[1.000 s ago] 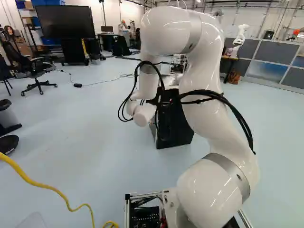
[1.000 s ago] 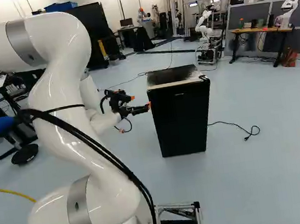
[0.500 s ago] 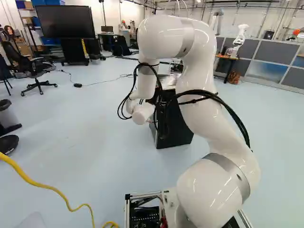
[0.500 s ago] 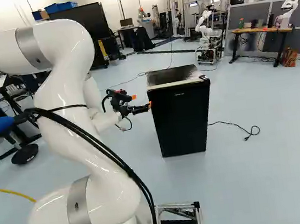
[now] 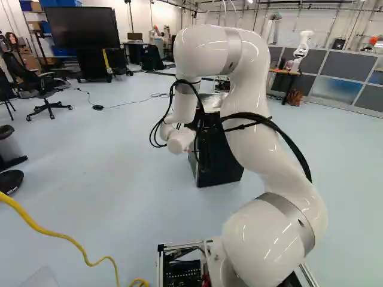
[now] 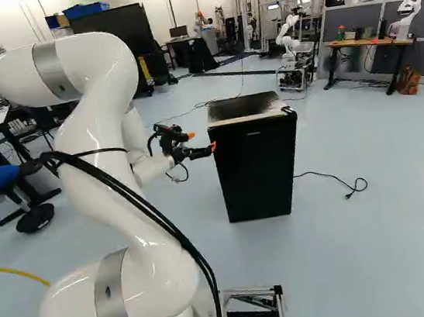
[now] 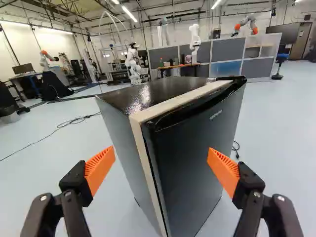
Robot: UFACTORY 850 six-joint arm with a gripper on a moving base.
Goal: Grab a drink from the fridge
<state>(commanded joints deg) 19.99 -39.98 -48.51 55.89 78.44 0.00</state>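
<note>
In the right base view, shows the black fridge (image 6: 257, 172) upright on the pale floor (image 6: 388, 252), just off centre toward three o'clock. Lifts the white arm (image 6: 102, 181) from seven o'clock up toward ten. Reaches the gripper (image 6: 200, 142) out at the fridge's nine o'clock side, with one orange tip right by the near edge; cannot tell if touching. Lays a black cord (image 6: 332, 176) on the floor at the fridge's three o'clock. Sets a table (image 6: 369, 43) at two o'clock, with another robot (image 6: 410, 3) at its far right end.

In the left base view, raises the same arm from five o'clock and bends it over near twelve. Half hides the fridge behind it, close to centre toward four o'clock. Runs a yellow cable (image 5: 60, 236) along the floor at eight o'clock, and puts a big dark screen (image 5: 82, 27) between ten and eleven.

In the wrist view, spreads the gripper (image 7: 161, 154) wide, with orange pads (image 7: 100, 169) well apart. Taking twelve as straight ahead of it, places the fridge there, corner on, with its door (image 7: 202, 148) closed against a pale edge strip (image 7: 170, 104).
</note>
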